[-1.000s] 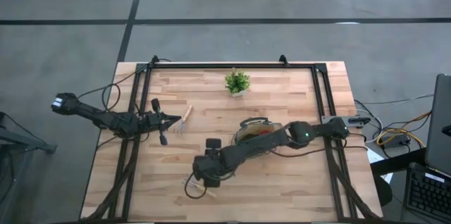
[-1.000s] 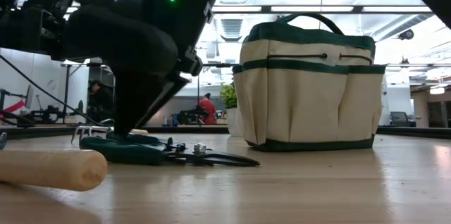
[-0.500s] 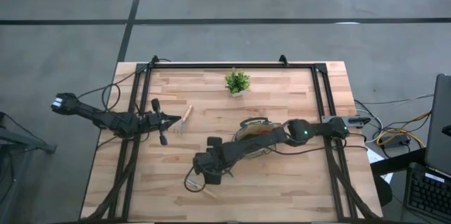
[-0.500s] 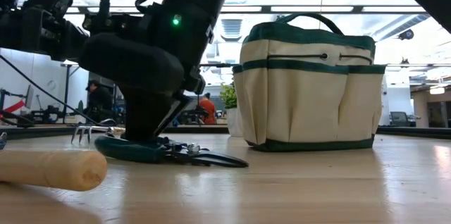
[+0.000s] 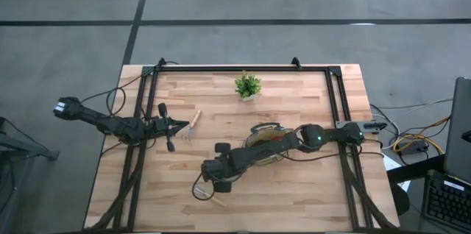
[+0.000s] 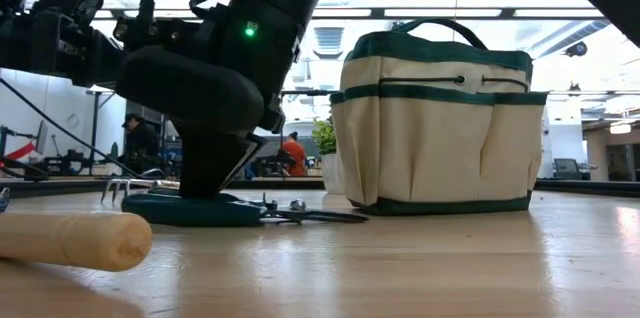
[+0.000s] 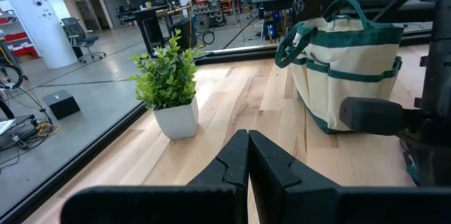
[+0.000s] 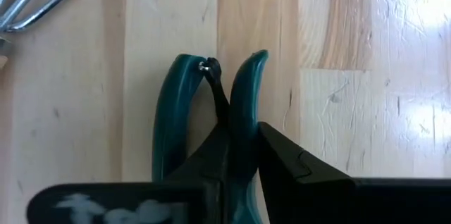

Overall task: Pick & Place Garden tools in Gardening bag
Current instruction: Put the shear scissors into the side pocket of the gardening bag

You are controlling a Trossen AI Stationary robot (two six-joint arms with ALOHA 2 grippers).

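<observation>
pale wood planks make up the table (image 5: pixel 294 197), on grey concrete floor; a workshop with desks shows beyond. at the left side the left gripper (image 5: pixel 179 123) rests with its fingers pressed together, beside a rake (image 5: pixel 192 125). further right, the right gripper (image 8: pixel 236 155) is pinched on one teal handle of the shears (image 8: pixel 204 122), which lie flat on the wood, their long axis in line with the fingers. their blades point toward the bag. the bag (image 6: pixel 440 123) stands upright just right of them, near the potted plant (image 5: pixel 248 85).
</observation>
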